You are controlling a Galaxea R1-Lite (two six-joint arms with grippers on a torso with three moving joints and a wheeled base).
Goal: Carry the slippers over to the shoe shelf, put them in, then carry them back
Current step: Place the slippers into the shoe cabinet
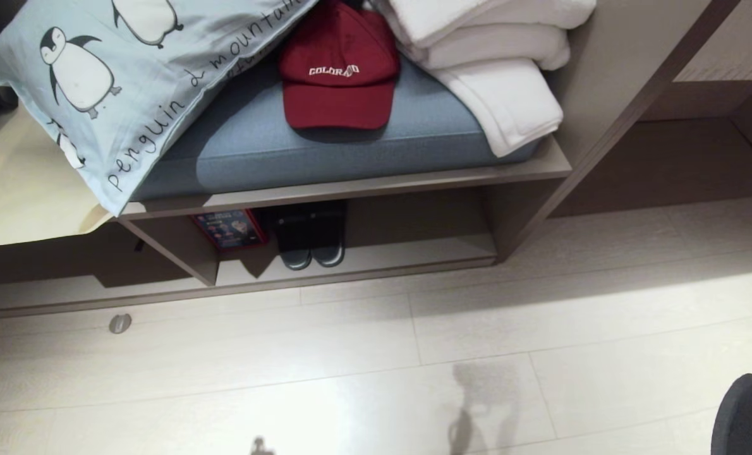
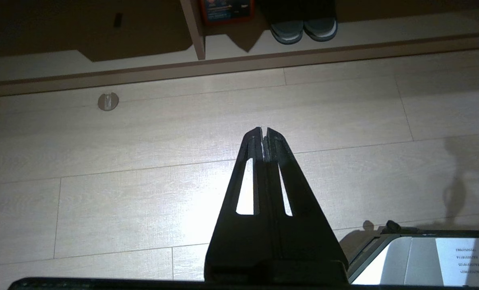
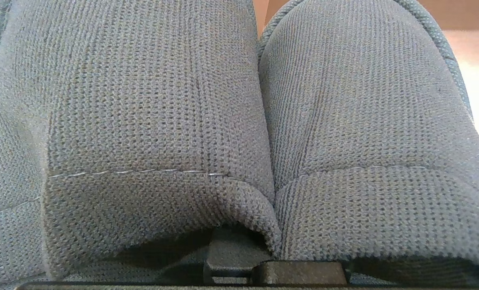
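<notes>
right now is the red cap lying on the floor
No, the red cap rests on the blue cushion above the shoe shelf.

Home entryway, cushioned bench (image 1: 351, 142) (penguin pillow (image 1: 129, 76), red cap (image 1: 338, 69)), shoe shelf (image 1: 376, 256) beneath

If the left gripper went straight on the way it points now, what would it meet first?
Probably the pale wood-plank floor: the shut black left gripper points at bare planks, short of the grey-brown wooden shoe shelf. Depth is unclear.
</notes>
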